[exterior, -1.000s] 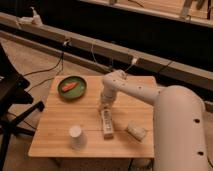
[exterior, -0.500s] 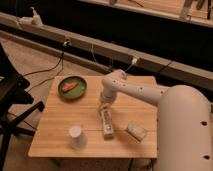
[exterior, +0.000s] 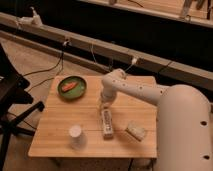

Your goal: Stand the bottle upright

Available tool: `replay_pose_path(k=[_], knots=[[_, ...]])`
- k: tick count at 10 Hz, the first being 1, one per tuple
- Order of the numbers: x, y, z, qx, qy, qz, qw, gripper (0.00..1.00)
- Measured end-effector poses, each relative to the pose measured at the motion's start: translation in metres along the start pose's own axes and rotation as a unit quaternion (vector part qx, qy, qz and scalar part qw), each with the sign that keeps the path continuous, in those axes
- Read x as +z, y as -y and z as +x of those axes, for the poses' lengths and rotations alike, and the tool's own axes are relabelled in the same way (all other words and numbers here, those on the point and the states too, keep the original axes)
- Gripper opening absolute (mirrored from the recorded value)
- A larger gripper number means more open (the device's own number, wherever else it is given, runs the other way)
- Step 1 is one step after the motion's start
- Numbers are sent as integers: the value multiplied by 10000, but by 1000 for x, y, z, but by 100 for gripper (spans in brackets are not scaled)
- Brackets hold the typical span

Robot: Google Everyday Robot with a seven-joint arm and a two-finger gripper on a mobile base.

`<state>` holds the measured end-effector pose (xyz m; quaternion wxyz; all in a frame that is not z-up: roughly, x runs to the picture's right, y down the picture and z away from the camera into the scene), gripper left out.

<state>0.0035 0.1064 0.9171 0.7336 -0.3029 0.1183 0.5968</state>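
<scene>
The bottle [exterior: 106, 123] lies flat on the wooden table [exterior: 60, 125], near the middle, with its length running from back to front. It is whitish with a patterned label. My gripper [exterior: 104, 105] hangs at the end of the white arm, right over the bottle's far end. My arm reaches in from the right.
A white paper cup [exterior: 76, 136] stands front left of the bottle. A grey-beige block [exterior: 135, 130] lies to its right. A green plate [exterior: 72, 87] with orange food sits at the back left. A dark chair [exterior: 12, 95] stands left of the table.
The arm has stayed at about the same height over the bottle's far end. The bottle, cup and block have not moved.
</scene>
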Motion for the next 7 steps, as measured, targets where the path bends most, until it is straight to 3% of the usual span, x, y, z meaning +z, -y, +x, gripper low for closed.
replay_pose_path(k=[1, 4, 7], knots=[[1, -2, 2, 87, -91, 9, 9999, 55], [-6, 8, 8, 53, -71, 116, 9999, 78], [-8, 9, 18, 76, -255, 258, 9993, 80]])
